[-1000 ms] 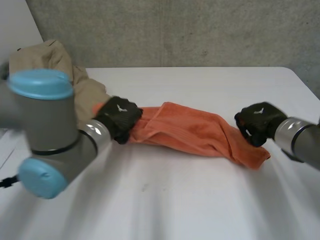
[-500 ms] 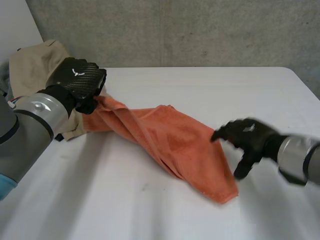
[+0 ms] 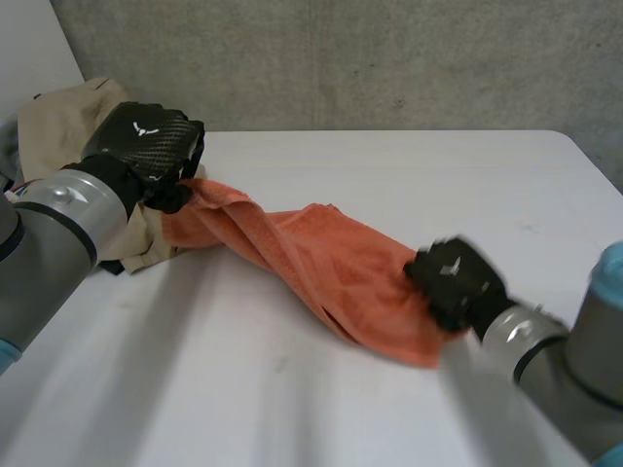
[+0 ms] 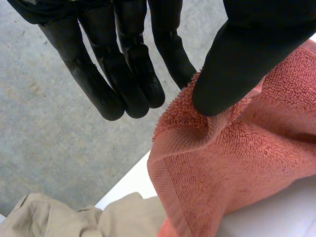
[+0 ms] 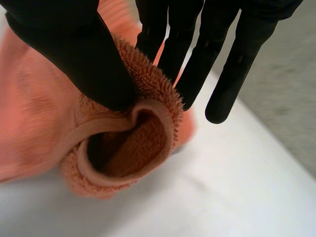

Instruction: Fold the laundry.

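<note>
Pinching the orange towel (image 3: 321, 263) again with my right hand (image 3: 456, 282), splayed off it half a second ago; left hand (image 3: 146, 146) still pinches its other end beside beige clothes (image 3: 58, 122).

Plain grey concrete wall (image 3: 389, 58) along the far side, white counter (image 3: 409, 175) with a rounded far-right corner, soft even light.

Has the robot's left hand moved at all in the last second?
Yes. The left hand has drawn back and leftward, now overlapping the beige clothes pile, carrying its end of the orange towel along.
</note>
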`<action>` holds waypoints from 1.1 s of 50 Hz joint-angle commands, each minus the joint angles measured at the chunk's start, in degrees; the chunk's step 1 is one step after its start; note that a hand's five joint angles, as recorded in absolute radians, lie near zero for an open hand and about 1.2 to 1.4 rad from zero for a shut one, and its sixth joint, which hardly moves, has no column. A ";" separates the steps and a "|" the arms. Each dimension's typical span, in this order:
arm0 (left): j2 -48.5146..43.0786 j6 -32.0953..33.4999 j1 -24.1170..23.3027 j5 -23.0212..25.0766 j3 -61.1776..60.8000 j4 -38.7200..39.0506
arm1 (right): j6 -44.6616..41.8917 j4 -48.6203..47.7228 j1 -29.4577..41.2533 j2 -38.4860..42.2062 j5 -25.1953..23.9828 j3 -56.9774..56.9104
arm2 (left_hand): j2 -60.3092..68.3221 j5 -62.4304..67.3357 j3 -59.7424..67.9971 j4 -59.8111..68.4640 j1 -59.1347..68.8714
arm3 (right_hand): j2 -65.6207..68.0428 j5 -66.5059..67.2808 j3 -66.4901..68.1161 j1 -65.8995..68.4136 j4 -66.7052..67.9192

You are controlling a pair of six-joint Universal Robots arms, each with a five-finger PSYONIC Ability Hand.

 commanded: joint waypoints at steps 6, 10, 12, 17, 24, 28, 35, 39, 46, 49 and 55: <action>1.46 2.61 3.69 0.46 -3.92 -3.94 | 16.43 22.58 -14.45 7.01 3.63 -26.62 | 11.65 14.42 12.15 11.59 15.31 | 12.82 14.35 12.07 17.95 11.64; -0.46 3.85 3.87 1.25 -4.63 -3.95 | 17.12 37.01 -15.86 16.67 4.25 -36.91 | 11.65 14.42 12.15 11.59 15.31 | 12.82 14.35 12.07 17.95 11.64; -1.87 3.85 3.78 1.60 -4.36 -3.77 | 18.87 41.08 -15.52 19.95 4.43 -40.10 | 11.65 14.42 12.15 11.59 15.31 | 12.82 14.35 12.07 17.95 11.64; -5.13 3.06 2.99 1.69 -2.43 -4.30 | 27.40 42.33 -15.25 24.45 5.48 -44.77 | 11.65 14.42 12.15 11.59 15.31 | -16.91 -15.37 -17.65 -11.78 -18.09; -5.13 1.65 2.11 0.99 -0.94 -5.35 | 23.64 40.31 -14.37 19.27 5.13 -42.84 | 11.65 14.42 12.15 11.59 15.31 | -47.74 -46.20 -48.48 -42.61 -48.92; -3.11 1.57 2.37 1.08 -0.58 -5.35 | 14.60 40.49 -13.76 14.35 3.47 -38.89 | 11.65 14.42 12.15 11.59 15.31 | -49.95 -48.41 -50.69 -44.82 -51.13; -0.21 0.69 2.46 1.17 0.12 -5.79 | -3.41 40.92 -12.44 3.47 -4.08 -25.64 | 11.65 14.42 12.15 11.59 15.31 | -42.23 -40.70 -42.97 -37.10 -43.41; 1.28 -1.06 1.94 1.25 0.64 -6.76 | -5.47 39.62 -9.73 -1.20 -6.99 -17.38 | 11.65 14.42 12.15 11.59 15.31 | -41.20 -39.67 -41.94 -36.07 -42.38; 4.71 -4.23 0.53 1.08 1.44 -7.29 | 5.93 24.45 -3.92 -2.37 -5.25 -6.56 | 11.65 14.42 12.15 11.59 15.31 | -41.71 -40.17 -42.45 -36.57 -42.88; 6.20 -5.37 -0.09 0.90 1.88 -7.29 | 9.82 18.09 -2.25 -0.96 -2.96 -4.70 | 11.65 14.42 12.15 11.59 15.31 | -42.04 -40.51 -42.78 -36.91 -43.22; 8.49 -6.96 -0.88 0.90 2.40 -7.02 | 14.31 7.36 1.88 5.98 5.21 -4.51 | 11.65 14.42 12.15 11.59 15.31 | -42.21 -40.68 -42.95 -37.08 -43.39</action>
